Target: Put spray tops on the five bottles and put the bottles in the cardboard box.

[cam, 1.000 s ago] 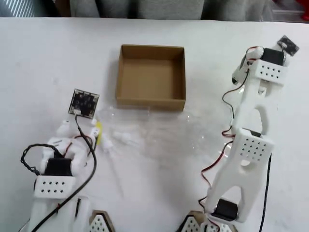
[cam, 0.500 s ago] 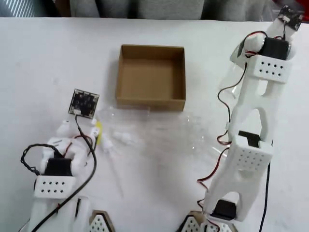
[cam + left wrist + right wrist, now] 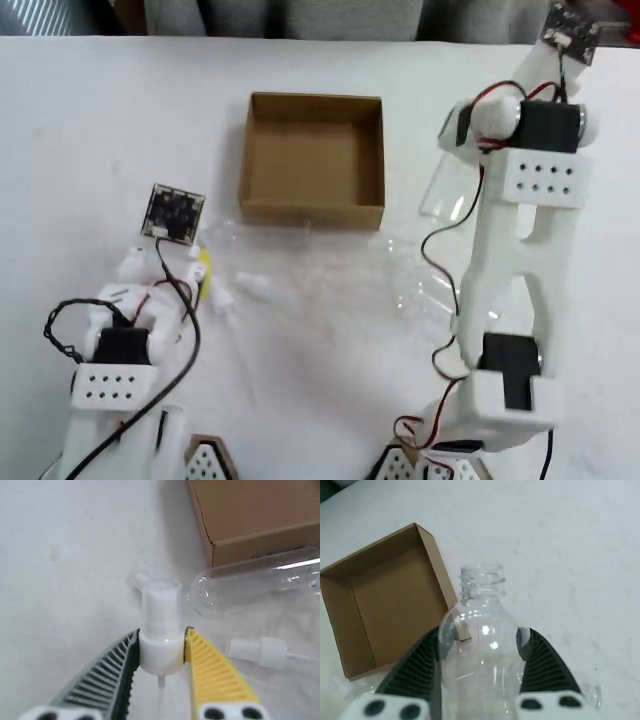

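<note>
The right gripper [image 3: 482,634] clamps a clear plastic bottle [image 3: 480,665] by its rounded shoulder, with a black ribbed finger on either side. The right wrist view brings out the bottle's threaded neck, bare and uncapped. From the high view the bottle is a faint glassy sheen held to the right of the cardboard box [image 3: 312,213], which sits open with plain brown walls. The left gripper [image 3: 161,647] pinches a white spray top [image 3: 160,630] at its collar between a grey finger and a yellow one, both ridged. Its thin dip tube points back between them. The left wrist view adds a second clear bottle [image 3: 250,582] lying on its side just beside the box's corner. A loose spray top [image 3: 260,652] lies near it on the white table [image 3: 60,555].
</note>
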Motion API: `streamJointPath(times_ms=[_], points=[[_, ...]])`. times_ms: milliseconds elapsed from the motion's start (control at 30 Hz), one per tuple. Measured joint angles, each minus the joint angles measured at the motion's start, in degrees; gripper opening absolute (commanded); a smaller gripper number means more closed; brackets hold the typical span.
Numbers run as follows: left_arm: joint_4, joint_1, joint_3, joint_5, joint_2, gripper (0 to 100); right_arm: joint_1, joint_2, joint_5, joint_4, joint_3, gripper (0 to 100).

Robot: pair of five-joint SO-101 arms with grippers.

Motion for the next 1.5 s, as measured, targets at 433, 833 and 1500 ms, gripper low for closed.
streamJointPath(times_ms=[433, 833, 1500], points=[[0.0, 0.0, 0.0, 0.0, 0.0, 10, -3.2, -25.1, 8.9, -12.6, 32.6, 1.7], [0.0, 0.0, 0.0, 0.0, 0.0, 10, -8.3, -43.5, 12.5, -41.1, 63.8, 2.1], [0.0, 0.0, 0.0, 0.0, 0.0, 10, -18.6, -77.6, 12.6, -72.6, 108.7, 2.1]])
